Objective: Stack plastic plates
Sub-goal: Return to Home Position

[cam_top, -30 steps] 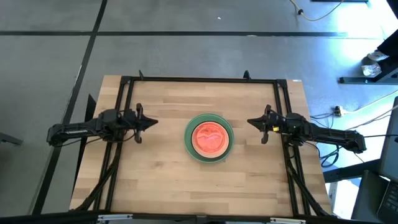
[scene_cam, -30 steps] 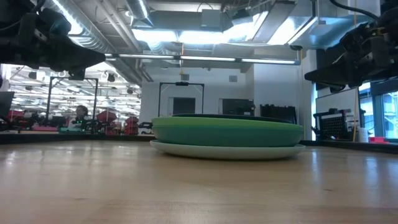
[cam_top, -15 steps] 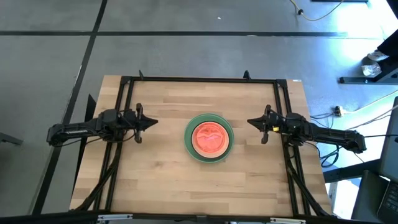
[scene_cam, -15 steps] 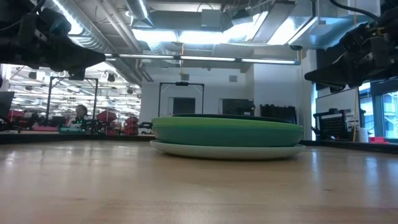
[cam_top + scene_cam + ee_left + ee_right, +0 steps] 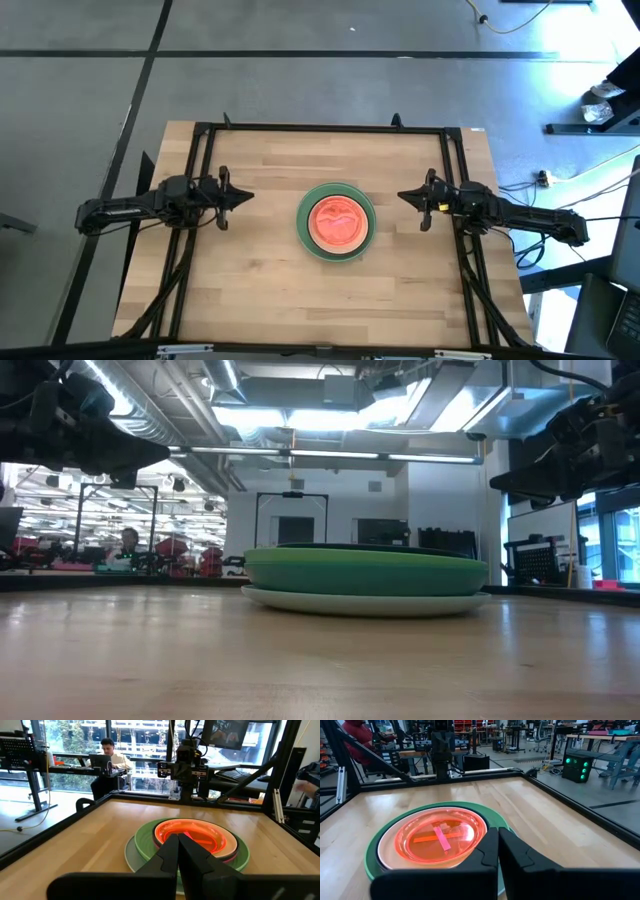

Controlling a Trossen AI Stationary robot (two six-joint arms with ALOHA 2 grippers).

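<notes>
The plastic plates [image 5: 336, 221] stand in one stack at the table's middle. The pale grey plate [image 5: 365, 603] lies on the wood at the bottom, green plates [image 5: 365, 574] above it, a peach rim [image 5: 382, 857] higher up and a translucent red-orange small plate [image 5: 441, 839] on top; the rest are hidden inside the stack. My left gripper [image 5: 250, 197] is shut, above the table to the stack's left. My right gripper [image 5: 401, 196] is shut, above the table to its right. Both are clear of the stack, as the left wrist view [image 5: 178, 838] and right wrist view [image 5: 497, 831] show.
A black frame [image 5: 320, 128] runs along the table's far, left and right edges. Bare wood lies around the stack [image 5: 330, 300]. A person [image 5: 111, 757] sits at a desk beyond the table, and another person [image 5: 362, 732] shows in the room behind.
</notes>
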